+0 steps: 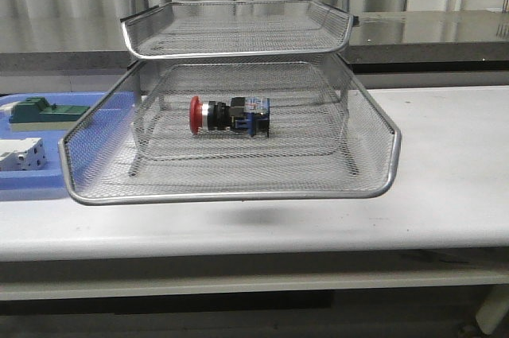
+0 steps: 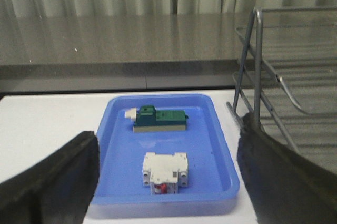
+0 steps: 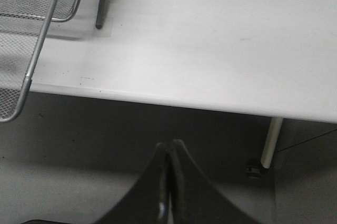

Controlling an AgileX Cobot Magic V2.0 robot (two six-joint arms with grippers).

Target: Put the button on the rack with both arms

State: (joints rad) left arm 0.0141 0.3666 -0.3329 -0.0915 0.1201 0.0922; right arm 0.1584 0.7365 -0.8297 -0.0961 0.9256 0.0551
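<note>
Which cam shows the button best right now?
Front view. The button lies on its side in the rack, seen through the mesh, red cap pointing left, blue block to the right. The left wrist view shows only the blue tray and the rack's edge; the right wrist view only rack corner and table. Neither shows the button.

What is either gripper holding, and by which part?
Nothing. The left gripper is open, the right gripper shut and empty; the button lies in the rack.

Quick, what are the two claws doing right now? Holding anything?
Left gripper: open, holding nothing, fingers spread wide above the blue tray.
Right gripper: closed, fingers pressed together, holding nothing.
</note>
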